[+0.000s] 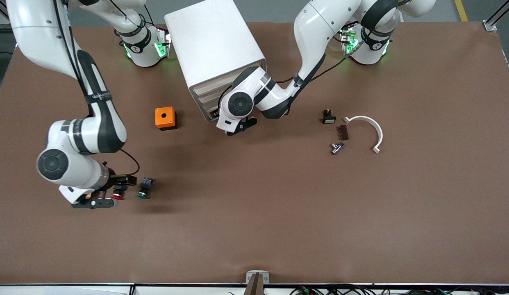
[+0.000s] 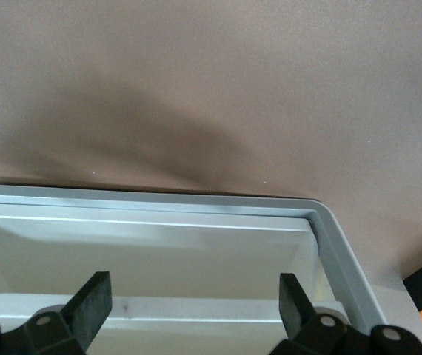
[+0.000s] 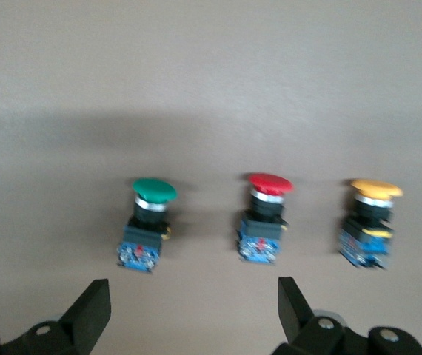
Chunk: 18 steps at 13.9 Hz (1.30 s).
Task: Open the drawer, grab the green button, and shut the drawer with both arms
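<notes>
So the big brown table (image 1: 279, 213) has the white boxy cabinet (image 1: 213, 45) sitting up between the two arm bases, drawer fronts facing the front camera at an angle. The left arm (image 1: 316, 37) reaches in front of those fronts, and its left gripper (image 2: 195, 305) sits right at the cabinet's open face with fingers spread wide, nothing between them. In the left wrist view you can see a pale cream drawer (image 2: 144, 255) edge inside the white frame; I can't tell which of the stack it is or whether it's fully pushed in.

The right arm (image 1: 90, 127) hangs over the table's right-arm end, nearer the front camera than the cabinet. Its right gripper (image 3: 195, 305) is also wide open and empty, hovering just over a row of three little push buttons.

The orange cube with a round hole (image 1: 165, 118) sits beside the cabinet, toward the right arm's end.

Toward the left arm's end there's a white curved plastic bracket (image 1: 371, 128) with a few small dark and metal parts (image 1: 338, 133) just beside it.

The small green-capped push button (image 3: 149, 222) lies on its side on the table, long axis running cap to blue rear block, cap pointing toward the front camera and blue block toward the gripper. Next along are the red-capped button (image 3: 265, 217) and yellow-capped button (image 3: 370, 222), lying the same way, each apart from its neighbour.
</notes>
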Available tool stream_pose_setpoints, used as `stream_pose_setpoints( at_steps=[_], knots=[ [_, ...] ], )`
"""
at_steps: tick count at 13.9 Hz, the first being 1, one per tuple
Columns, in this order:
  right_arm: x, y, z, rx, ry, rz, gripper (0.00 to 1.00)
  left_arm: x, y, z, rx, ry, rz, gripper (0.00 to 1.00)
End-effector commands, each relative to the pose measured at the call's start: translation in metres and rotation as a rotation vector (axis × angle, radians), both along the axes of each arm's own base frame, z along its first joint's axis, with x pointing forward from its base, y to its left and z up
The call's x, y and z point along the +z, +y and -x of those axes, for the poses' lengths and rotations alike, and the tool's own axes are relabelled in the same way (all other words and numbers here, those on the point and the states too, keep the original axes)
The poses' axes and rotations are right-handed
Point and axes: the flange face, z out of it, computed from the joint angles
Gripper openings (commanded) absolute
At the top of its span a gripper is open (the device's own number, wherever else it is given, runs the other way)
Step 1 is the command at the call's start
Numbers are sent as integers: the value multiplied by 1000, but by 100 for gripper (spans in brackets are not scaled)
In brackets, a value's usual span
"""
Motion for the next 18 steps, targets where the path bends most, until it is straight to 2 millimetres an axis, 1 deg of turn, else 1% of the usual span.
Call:
stream_pose_setpoints(
  at_steps=[1,2,3,4,5,6,8,10,11,12,14,15,16,18],
  knots=[
    [45,-10,11,4,24,6,100,10,2,-1,7,12,11,99],
    [60,-10,14,2,32,5,100,12,5,-7,9,-2,10,99],
    [78,-10,18,-2,42,4,100,20,9,-15,18,-18,12,99],
    [95,-10,21,-5,55,4,100,40,14,-25,17,-59,16,99],
    [112,-10,23,-8,64,5,100,56,23,-36,7,-97,3,99],
    [128,-11,26,-5,75,4,100,81,33,-48,2,-131,1,99],
    [159,-9,28,-11,77,6,100,136,65,-76,31,-156,11,99],
    [185,-13,23,-8,55,5,100,186,106,-99,-4,-171,32,99],
    [196,-10,23,-2,51,17,100,209,124,-105,-35,-184,45,99],
    [208,-13,20,-11,31,13,100,233,146,-114,-47,-196,55,99],
    [207,-19,18,-29,26,-2,100,273,190,-125,-89,-209,69,99],
    [203,-31,16,-47,32,-36,100,292,215,-130,-121,-215,76,99],
    [200,-34,16,-57,37,-37,100,310,243,-134,-150,-219,80,99],
    [202,-35,17,-62,36,-29,100,335,298,-144,-226,-224,106,99]
  ],
)
